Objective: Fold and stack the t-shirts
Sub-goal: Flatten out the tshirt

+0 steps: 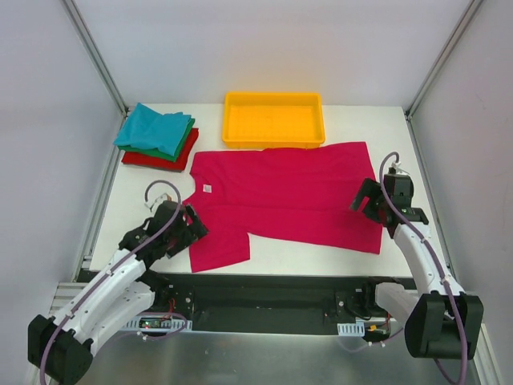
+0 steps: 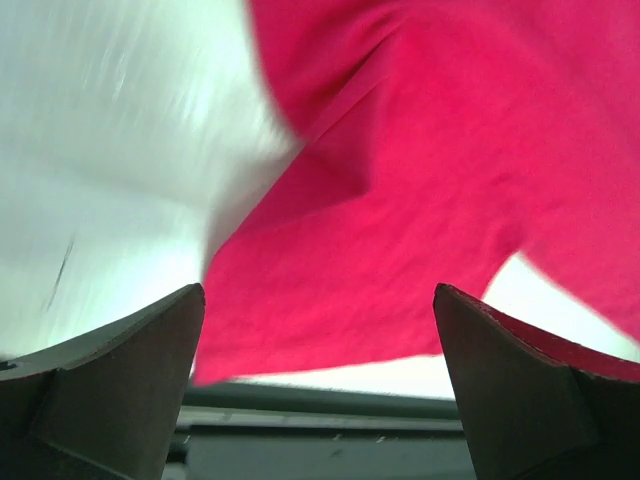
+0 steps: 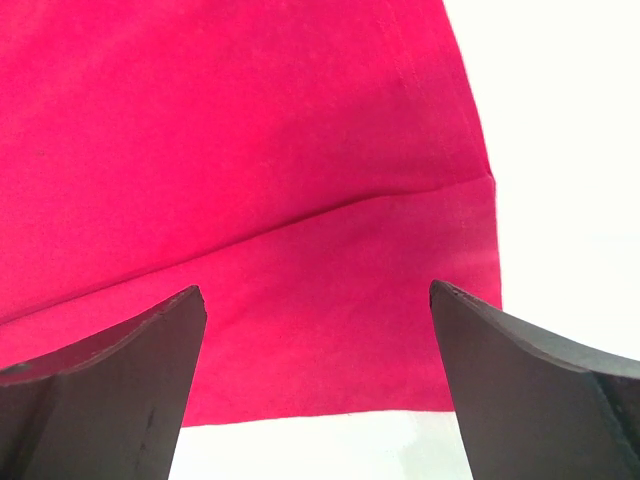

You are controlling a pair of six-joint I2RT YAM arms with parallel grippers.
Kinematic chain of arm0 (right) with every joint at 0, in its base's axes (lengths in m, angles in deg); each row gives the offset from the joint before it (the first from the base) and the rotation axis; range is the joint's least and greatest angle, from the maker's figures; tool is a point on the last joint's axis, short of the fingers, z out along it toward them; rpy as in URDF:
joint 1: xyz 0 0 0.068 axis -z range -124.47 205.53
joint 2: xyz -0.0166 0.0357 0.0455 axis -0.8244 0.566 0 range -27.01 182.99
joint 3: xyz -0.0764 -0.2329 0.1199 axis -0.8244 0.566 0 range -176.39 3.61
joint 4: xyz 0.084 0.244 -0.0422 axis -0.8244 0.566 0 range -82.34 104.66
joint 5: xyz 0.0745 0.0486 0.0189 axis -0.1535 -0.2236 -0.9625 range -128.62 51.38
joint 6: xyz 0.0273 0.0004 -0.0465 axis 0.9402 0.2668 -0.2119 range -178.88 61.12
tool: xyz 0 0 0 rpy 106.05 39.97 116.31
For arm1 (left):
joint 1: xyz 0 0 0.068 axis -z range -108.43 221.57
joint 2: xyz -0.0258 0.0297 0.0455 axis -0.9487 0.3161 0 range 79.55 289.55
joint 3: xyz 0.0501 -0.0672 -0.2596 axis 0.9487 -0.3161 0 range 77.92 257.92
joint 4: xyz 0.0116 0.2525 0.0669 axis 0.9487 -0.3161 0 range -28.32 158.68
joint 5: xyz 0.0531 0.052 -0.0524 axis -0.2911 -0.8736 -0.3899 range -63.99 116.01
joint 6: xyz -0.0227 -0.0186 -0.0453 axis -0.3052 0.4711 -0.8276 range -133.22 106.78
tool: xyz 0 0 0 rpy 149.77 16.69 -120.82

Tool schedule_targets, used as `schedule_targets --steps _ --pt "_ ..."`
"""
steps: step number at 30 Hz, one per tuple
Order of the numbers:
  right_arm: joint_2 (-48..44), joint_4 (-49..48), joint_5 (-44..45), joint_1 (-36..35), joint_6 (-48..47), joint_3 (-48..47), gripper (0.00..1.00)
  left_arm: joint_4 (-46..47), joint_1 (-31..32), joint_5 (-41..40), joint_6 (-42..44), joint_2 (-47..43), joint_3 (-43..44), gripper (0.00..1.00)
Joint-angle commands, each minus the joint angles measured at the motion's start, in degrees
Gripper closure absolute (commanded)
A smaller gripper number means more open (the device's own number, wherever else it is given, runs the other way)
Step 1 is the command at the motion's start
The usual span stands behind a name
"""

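Pink t-shirt (image 1: 296, 196) lies spread flat, mid surface (image 1: 132, 200), turned sideways: neck to the left w/ small white neck label (image 1: 208, 189) showing, hem (image 1: 375, 204) to the right. Near sleeve (image 1: 220, 247) sticks out toward the arms, reaching nr the surface's front edge. Far long edge of the shirt runs just beside the near wall of the yellow tray (image 1: 272, 143); can't tell if touching.

Folded tees sit stacked at far left, apart from the pink one: teal tee (image 1: 152, 128) on top, green tee (image 1: 183, 138) under it, red tee (image 1: 159, 160) at the bottom.

Left pincer (image 1: 191, 223) is at the shirt's neck/near-sleeve corner. Wrist view: left pincer (image 2: 318, 290) is wide apart, fingers (image 2: 120, 380) at either side of frame, nothing gripped btw them, pink sleeve cloth (image 2: 400, 200) below, white surface (image 2: 110, 150) blurred to one side.

Right pincer (image 1: 365, 200) is at the hem end, nr the shirt's near right corner. Wrist view: right pincer (image 3: 315, 290) is also spread wide, fingers (image 3: 100, 390) holding nothing; flat pink cloth (image 3: 250, 150) w/ one shallow crease beneath, shirt's corner and bare surface (image 3: 560, 150) showing past it.
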Motion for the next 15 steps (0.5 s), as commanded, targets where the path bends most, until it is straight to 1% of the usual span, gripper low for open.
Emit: schedule_targets --steps 1,3,4,9,10,15 --pt "-1.33 0.5 1.54 1.44 1.85 0.8 0.04 -15.26 5.23 -2.68 -12.54 -4.35 -3.72 0.06" --pt "-0.81 0.85 1.81 1.61 1.76 0.8 0.04 -16.14 7.6 -2.59 -14.93 -4.36 -4.78 0.1" --pt "-0.46 1.11 2.16 1.7 1.76 0.8 0.04 -16.32 8.92 -2.25 -15.73 -3.66 -5.13 0.15" --pt "1.3 2.35 2.16 2.49 1.5 0.01 0.04 -17.99 13.93 -2.59 -18.28 2.66 -4.87 0.29" --pt "1.39 2.35 2.33 2.58 1.5 0.1 0.04 -17.99 14.46 -2.42 -18.8 3.46 -4.78 0.37" --pt "2.27 2.26 2.86 2.84 1.59 0.18 0.04 -17.47 16.23 -3.65 -19.69 4.87 -4.34 0.49"
